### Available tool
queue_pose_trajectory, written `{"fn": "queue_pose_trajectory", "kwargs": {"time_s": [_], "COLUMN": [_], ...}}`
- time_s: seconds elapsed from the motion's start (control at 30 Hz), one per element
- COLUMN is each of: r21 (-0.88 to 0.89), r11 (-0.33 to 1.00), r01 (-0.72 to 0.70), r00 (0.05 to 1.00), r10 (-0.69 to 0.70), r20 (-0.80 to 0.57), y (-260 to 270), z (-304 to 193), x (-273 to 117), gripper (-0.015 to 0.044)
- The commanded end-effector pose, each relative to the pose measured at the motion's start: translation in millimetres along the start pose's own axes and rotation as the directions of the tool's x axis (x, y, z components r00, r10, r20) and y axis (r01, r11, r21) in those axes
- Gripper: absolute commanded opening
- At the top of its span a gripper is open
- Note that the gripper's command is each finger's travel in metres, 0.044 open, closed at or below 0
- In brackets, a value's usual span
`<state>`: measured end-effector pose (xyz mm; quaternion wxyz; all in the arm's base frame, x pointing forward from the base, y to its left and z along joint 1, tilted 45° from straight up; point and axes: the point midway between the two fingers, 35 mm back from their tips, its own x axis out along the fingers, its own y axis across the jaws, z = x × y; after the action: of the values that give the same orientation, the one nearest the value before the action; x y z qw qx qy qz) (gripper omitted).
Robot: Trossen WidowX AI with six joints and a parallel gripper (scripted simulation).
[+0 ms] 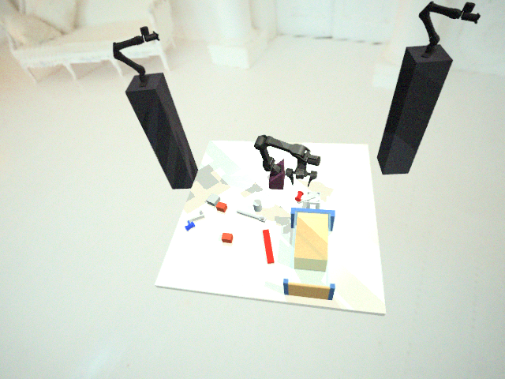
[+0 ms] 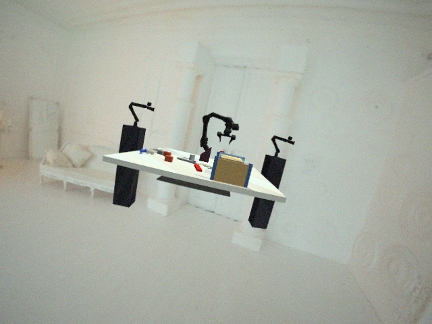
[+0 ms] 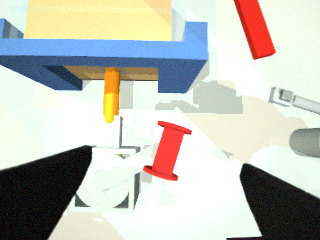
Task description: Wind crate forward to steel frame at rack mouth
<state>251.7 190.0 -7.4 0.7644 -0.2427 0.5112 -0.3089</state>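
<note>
My gripper (image 1: 301, 184) (image 2: 225, 142) (image 3: 167, 161) is open and empty, above the red grip (image 1: 299, 196) (image 3: 168, 150) of the winch handle. The handle's pale arm runs from the grip across the top of the white winch (image 1: 313, 200) (image 3: 100, 192); its key is hidden. An orange strap (image 3: 111, 95) reaches from the crate towards the winch. The tan crate (image 1: 312, 240) (image 3: 100, 20) looks flat, right behind the blue frame (image 1: 312, 211) (image 3: 105, 49) at the rack mouth. I cannot tell whether its front touches the frame.
A red bar (image 1: 268, 246) (image 3: 255, 27), a wrench (image 1: 250, 215) (image 3: 305, 104) and a grey cylinder (image 1: 257, 204) (image 3: 307, 142) lie beside the rack. Farther left are red blocks (image 1: 221, 206) (image 1: 226, 238), a grey block (image 1: 212, 199) and a blue-gripped piece (image 1: 189, 225).
</note>
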Motion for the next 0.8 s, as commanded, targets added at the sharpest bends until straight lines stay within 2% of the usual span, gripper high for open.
{"fn": "queue_pose_trajectory", "kwargs": {"time_s": [0.0, 0.27, 0.77], "r21": [-0.005, 0.002, 0.002], "r11": [1.000, 1.000, 1.000], "r01": [-0.005, -0.009, -0.009], "r00": [0.994, 0.927, 0.924], "r10": [0.004, 0.009, 0.009], "r20": [-0.112, -0.376, -0.381], "y": [30.0, 91.2, 92.4], "z": [-13.0, -49.3, -50.2], "x": [-2.6, -16.4, -16.7], "gripper": [0.0440, 0.0440, 0.0440]}}
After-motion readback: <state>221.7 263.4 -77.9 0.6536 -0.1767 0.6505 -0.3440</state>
